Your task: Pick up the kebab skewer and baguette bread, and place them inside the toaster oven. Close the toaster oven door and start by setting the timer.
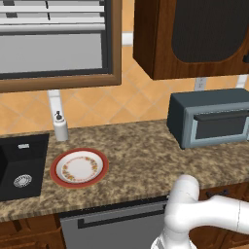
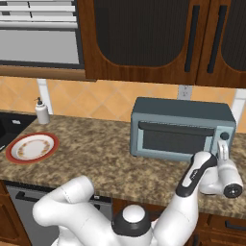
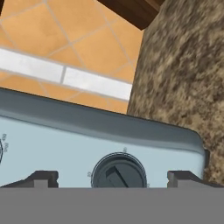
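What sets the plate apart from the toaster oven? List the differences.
The plate is round, flat and open, white with a red rim and a patterned ring; the toaster oven is a boxy grey-blue case with its door shut. The plate lies beside the sink; the toaster oven stands at the other end, below the wooden cabinet. Both rest on the speckled counter.

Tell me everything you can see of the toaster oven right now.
The toaster oven is a boxy grey-blue metal unit standing upright on the speckled granite counter, near the tiled wall. Its door, with dark glass and a dark bar handle, is shut. A lighter control panel on its right carries dark round dials; one dial sits between the open gripper's fingertips, not visibly touched.
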